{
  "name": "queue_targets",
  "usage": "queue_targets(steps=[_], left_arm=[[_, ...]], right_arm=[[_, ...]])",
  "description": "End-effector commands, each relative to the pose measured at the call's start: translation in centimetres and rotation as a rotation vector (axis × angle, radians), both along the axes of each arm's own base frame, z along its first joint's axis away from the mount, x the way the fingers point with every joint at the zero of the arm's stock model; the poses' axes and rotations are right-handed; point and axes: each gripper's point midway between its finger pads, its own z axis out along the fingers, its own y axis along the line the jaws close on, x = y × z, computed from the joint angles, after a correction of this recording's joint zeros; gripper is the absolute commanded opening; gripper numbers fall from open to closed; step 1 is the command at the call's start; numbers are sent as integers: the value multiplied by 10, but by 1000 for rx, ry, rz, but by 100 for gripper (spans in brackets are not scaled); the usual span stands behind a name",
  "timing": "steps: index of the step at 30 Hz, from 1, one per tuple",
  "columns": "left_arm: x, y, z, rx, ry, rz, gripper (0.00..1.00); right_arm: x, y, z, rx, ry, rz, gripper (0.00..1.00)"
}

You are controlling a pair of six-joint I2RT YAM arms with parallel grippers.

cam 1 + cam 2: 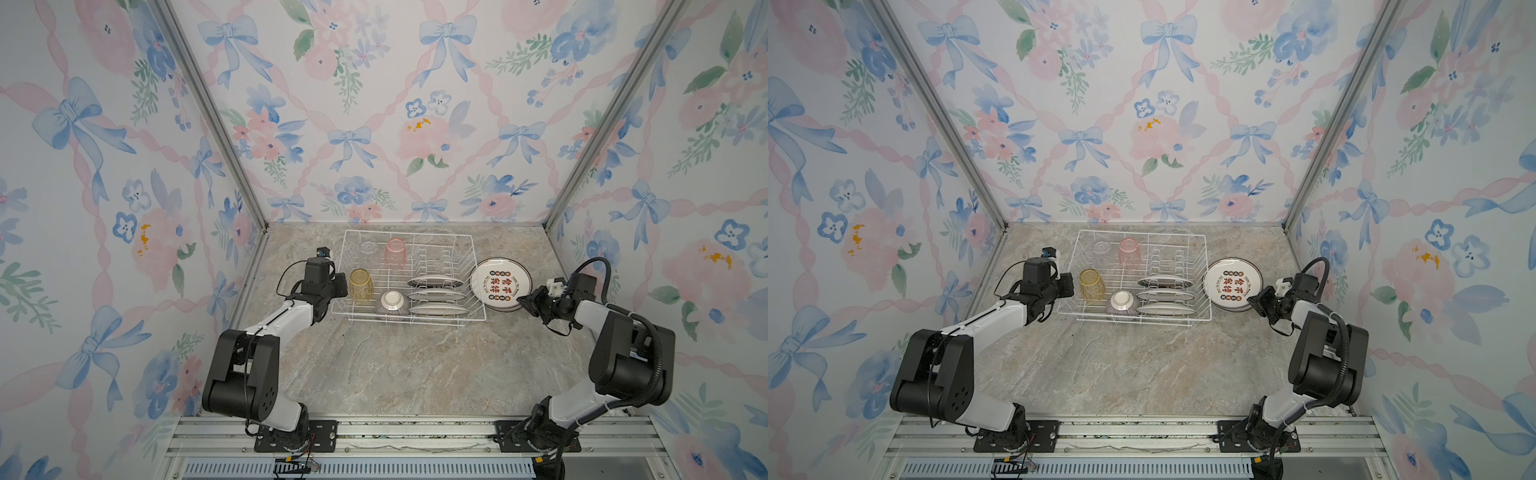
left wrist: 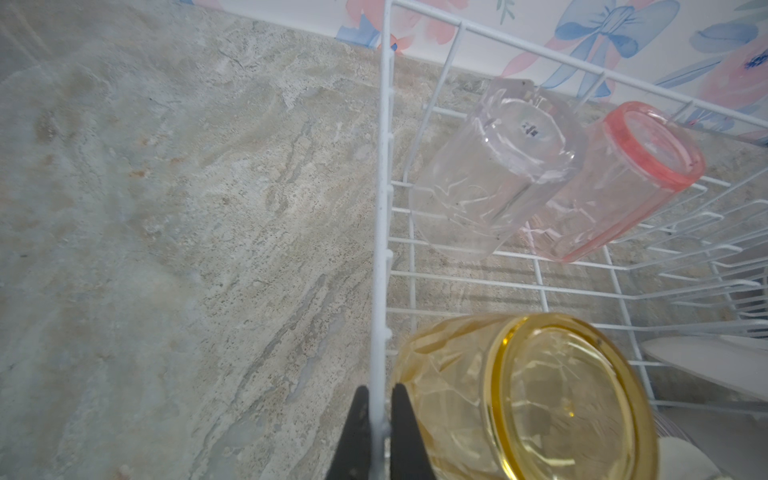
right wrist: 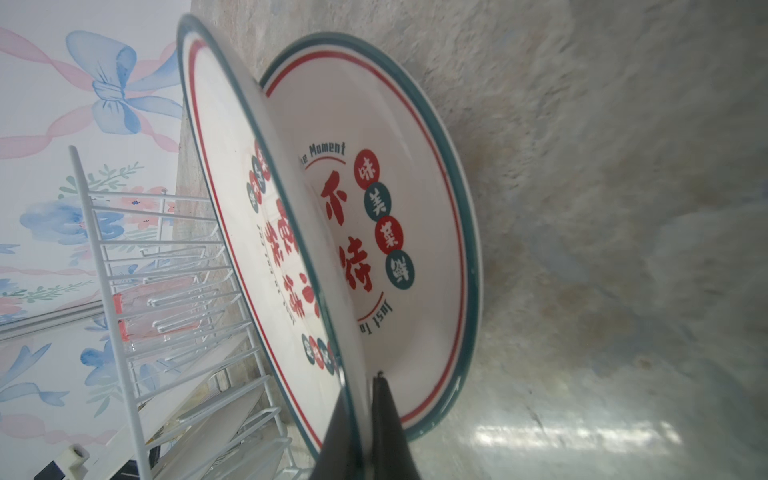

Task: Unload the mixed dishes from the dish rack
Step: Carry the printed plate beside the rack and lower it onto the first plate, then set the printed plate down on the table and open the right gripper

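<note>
Dish rack [image 1: 411, 253] is sitting on the surface [image 1: 395, 365] toward 12 o'clock, in both top views.

Contents of the rack, clock positions taken inside it:
- 11 o'clock corner: clear tumbler [image 1: 368, 247], standing mouth down.
- Just beside it, toward 12 o'clock: pink tumbler [image 1: 395, 252], also standing mouth down.
- 9 o'clock, against the left wall: yellow tumbler [image 1: 360, 284], standing inverted with its base facing up.
- 6 o'clock, at the front wall: bowl [image 1: 391, 304], sitting upside down with its foot ring showing.
- 3 to 5 o'clock: three plates [image 1: 435, 281] standing on edge in the prong slots, one behind another. The slots behind them, toward 1 o'clock, are holding nothing.

Outside the rack, at its 3 o'clock and just beside the right wall, two printed plates are lying one over the other. The lower plate [image 3: 415, 208] is lying face up on the surface. The upper plate [image 3: 224, 216] is tilting above it with the gripped edge raised. Whether the far edges are touching cannot be told.

Left claw [image 2: 380, 411] is pinching the rack's left rim wire, with its jaws closed on the wire right beside the yellow tumbler.

Right claw [image 3: 361, 409] is clamping the rim of the upper plate, one finger on each face.
</note>
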Motion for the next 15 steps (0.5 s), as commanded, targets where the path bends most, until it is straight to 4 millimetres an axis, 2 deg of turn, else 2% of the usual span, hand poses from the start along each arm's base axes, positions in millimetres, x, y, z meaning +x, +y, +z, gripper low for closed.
queue_targets(steps=[1,3,4,8,11,15], left_arm=[[-12,3,-18,1,67,19,0],[-13,3,-18,3,66,18,0],[-13,3,-18,2,67,19,0],[-13,3,-20,3,71,20,0],[-14,3,-20,3,71,22,0],[-13,4,-20,3,70,23,0]], right_arm=[[14,3,11,12,-57,25,0],[15,3,12,9,-62,25,0],[15,3,3,17,-40,28,0],[13,4,-3,25,-21,31,0],[11,4,-6,26,-10,35,10],[8,5,-8,26,-2,36,16]])
